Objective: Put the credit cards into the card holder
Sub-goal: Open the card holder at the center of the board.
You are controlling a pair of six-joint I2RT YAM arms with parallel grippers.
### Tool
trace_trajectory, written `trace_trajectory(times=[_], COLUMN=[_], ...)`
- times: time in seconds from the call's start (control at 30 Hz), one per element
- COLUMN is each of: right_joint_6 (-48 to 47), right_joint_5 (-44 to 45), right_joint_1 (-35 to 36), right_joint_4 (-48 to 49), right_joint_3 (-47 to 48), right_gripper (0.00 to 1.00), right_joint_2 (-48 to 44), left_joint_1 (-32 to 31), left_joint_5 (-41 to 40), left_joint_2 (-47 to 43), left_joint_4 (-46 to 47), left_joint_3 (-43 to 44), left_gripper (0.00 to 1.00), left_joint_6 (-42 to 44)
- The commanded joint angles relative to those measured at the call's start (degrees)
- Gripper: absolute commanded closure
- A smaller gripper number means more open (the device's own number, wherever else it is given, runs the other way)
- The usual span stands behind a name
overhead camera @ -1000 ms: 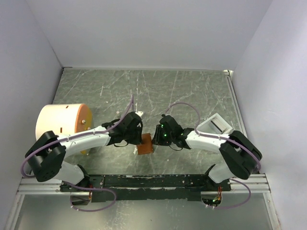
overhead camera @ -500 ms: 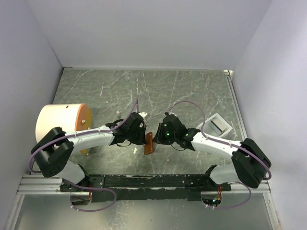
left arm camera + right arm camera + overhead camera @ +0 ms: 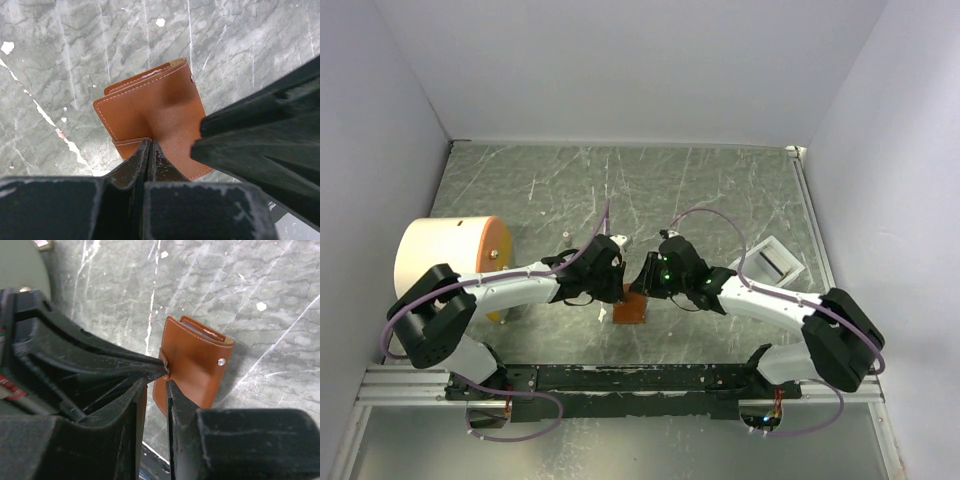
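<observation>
Since the earlier frame, the card holder [image 3: 631,309] has turned from nearly edge-on to showing us its broad brown face.

Top view: we see it low over the table [image 3: 720,190], between the left gripper [image 3: 616,286] and the right gripper [image 3: 648,275].

Left wrist view: the left gripper [image 3: 149,146] is clenched on the strap of the card holder [image 3: 150,102]. One right-gripper finger [image 3: 260,125] stands just beside it.

Right wrist view: the right gripper [image 3: 156,386] has its jaws narrowly apart over the near edge of the card holder [image 3: 192,357]. We cannot tell whether they grip it. The snap button [image 3: 220,361] faces the camera.
</observation>
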Motion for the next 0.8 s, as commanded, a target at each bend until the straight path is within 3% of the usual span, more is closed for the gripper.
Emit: trace_trajectory(times=[0.0, 0.17, 0.47, 0.63, 0.7, 0.77], right_joint_6=[0.9, 3.4, 7.9, 8.0, 8.0, 7.9], right_joint_5=[-1.4, -3.8, 0.8, 1.5, 1.6, 1.7], right_joint_1=[0.4, 0.3, 0.7, 0.8, 0.8, 0.8], right_joint_4=[4.8, 10.6, 14.3, 15.0, 14.9, 15.0], right_joint_3=[-0.9, -2.8, -9.9, -11.3, -11.1, -10.9], right_gripper=[0.79, 0.83, 0.88, 0.88, 0.88, 0.88], right_joint_2=[4.5, 13.1, 20.8, 21.3, 20.5, 19.7], left_joint_1=[0.2, 0.2, 1.9, 2.6, 2.4, 2.0], left_joint_5=[2.0, 3.2, 4.2, -0.3, -0.8, -1.2], left_joint_2=[0.1, -0.3, -4.2, -3.9, -3.1, -2.3], left_joint_4=[2.8, 5.0, 6.7, -1.9, -4.0, -5.2], left_joint_3=[1.2, -0.8, -3.5, 0.0, 1.0, 1.9], left_gripper=[0.93, 0.93, 0.93, 0.93, 0.87, 0.75], left_joint_6=[-0.3, -1.0, -1.7, 1.0, 2.0, 2.6])
